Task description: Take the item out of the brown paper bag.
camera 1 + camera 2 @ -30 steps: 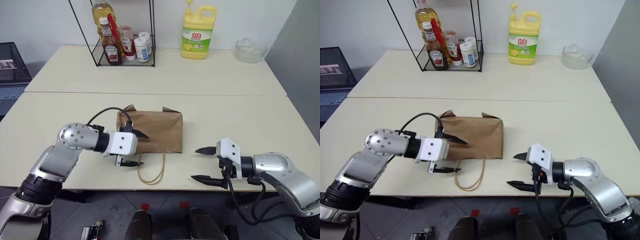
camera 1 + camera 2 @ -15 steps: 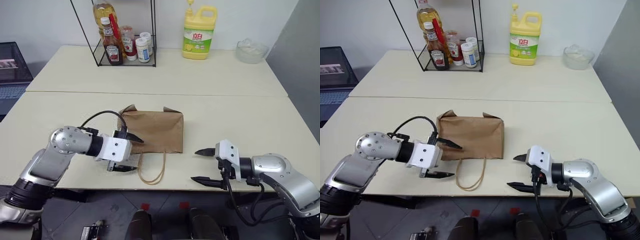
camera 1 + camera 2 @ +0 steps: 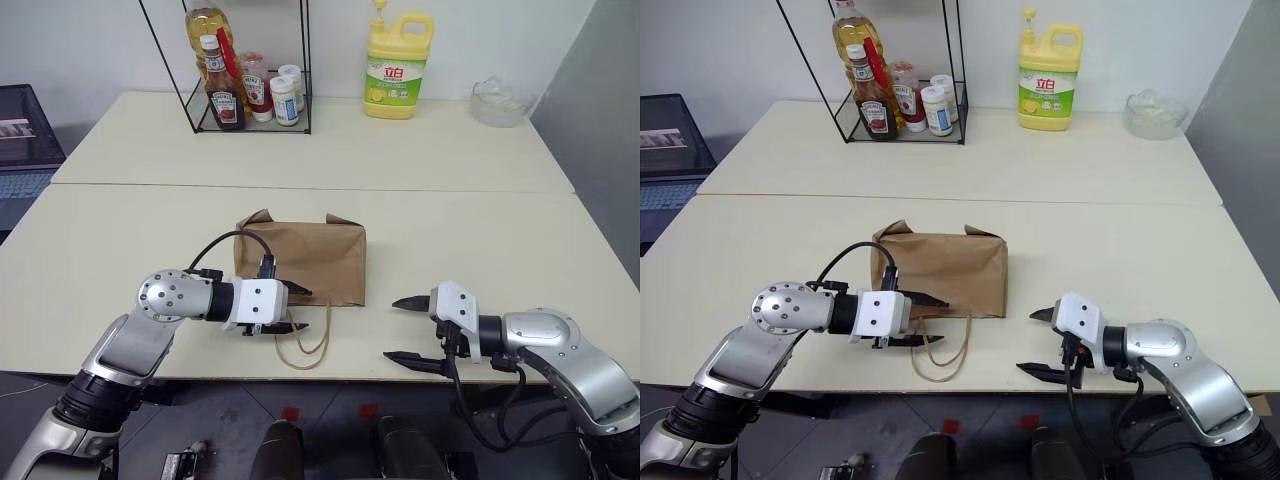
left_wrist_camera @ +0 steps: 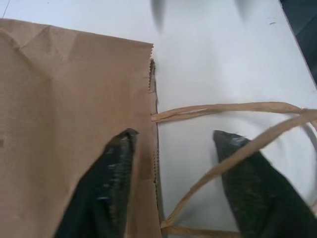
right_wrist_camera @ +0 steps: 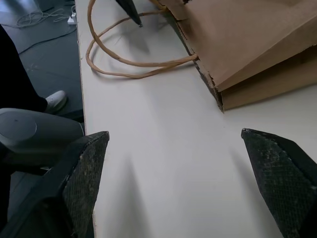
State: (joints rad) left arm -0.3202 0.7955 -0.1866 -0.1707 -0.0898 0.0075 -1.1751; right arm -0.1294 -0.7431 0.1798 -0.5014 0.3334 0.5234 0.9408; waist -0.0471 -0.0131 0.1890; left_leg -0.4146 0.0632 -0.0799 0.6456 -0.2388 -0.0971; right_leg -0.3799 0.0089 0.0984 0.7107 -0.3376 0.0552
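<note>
- My left gripper [image 3: 300, 310] sits at the bag [image 3: 310, 260] mouth, fingers parted, 1 over the paper, 1 by the handles [image 3: 305, 345].
- Right gripper [image 3: 408, 330] hangs wide open beside the bag.
- I can't see the item.
</note>
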